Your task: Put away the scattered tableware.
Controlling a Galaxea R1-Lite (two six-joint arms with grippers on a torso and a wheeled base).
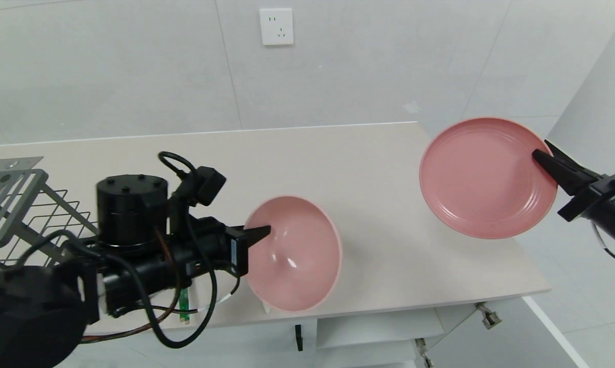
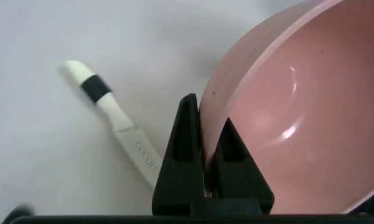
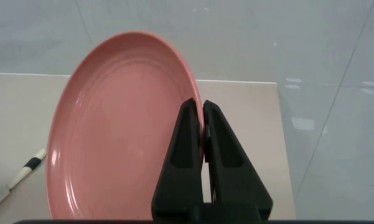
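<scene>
Tabletop (image 1: 379,204): wire rack (image 1: 16,204) at its left edge. Plate (image 1: 483,176) is held tilted over the right edge, right claw (image 1: 540,153) clenched on its rim, well apart from the rack. Bowl (image 1: 297,255) is held on edge near the front edge, left claw (image 1: 258,236) pinching its rim. It is nearer the rack, so it probably goes first. White utensil (image 2: 115,115) lies flat below the bowl.

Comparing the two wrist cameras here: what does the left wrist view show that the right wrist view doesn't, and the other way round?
Left wrist view, not the right: the pink bowl, its rim clamped in the left pincer.
Right wrist view, not the left: the pink plate, its rim clamped in the right pincer, with grey tiles beyond the counter's end.
Both: the white utensil with a black band lying on the pale countertop.
</scene>
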